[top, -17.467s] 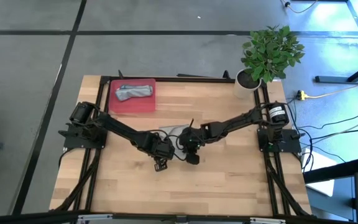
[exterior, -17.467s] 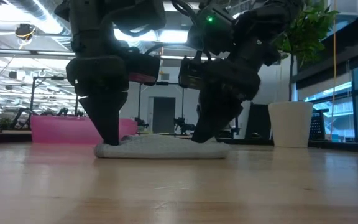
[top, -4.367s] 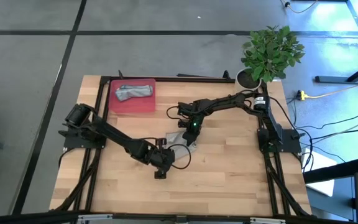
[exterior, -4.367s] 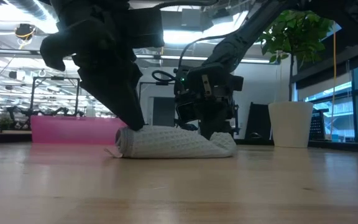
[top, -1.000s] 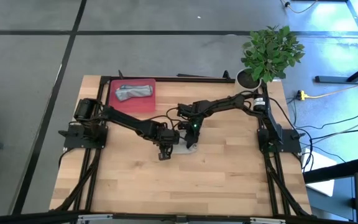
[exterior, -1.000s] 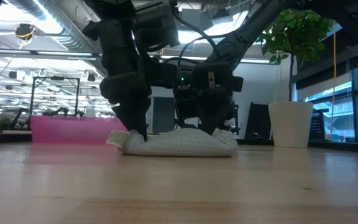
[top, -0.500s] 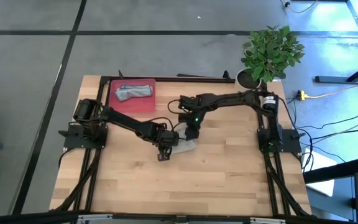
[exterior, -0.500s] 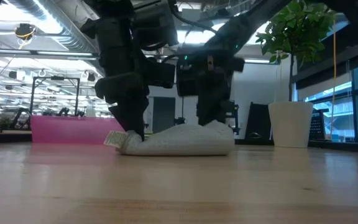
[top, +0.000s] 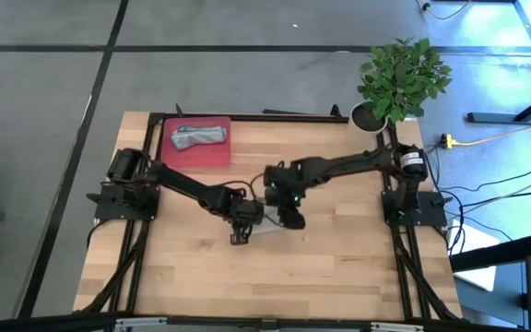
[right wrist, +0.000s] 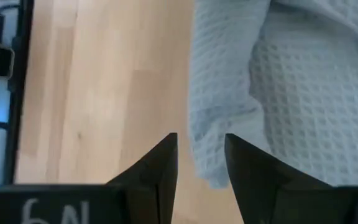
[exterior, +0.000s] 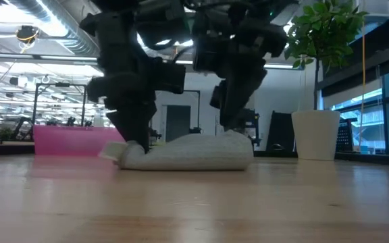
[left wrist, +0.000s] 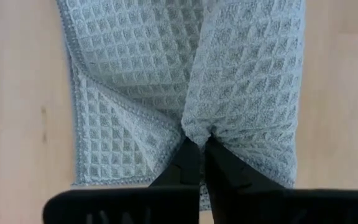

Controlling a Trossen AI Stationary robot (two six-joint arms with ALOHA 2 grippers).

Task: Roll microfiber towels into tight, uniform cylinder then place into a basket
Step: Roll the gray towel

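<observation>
Both my claws crowd mid-bench: left claw pinched on the grey towel, right claw just beside it, fingers apart. Bare bench in front of them. Behind left claw: red basket; behind right: plant pot.

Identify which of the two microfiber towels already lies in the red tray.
The crumpled grey microfiber towel in the shallow red plastic tray; the other waffle-textured towel lies mid-table, between the grippers.

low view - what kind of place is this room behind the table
Probably a robotics lab or open workshop: exposed ceiling ducts, more metal rigs in the background, and a wooden table with two robot arms.
</observation>
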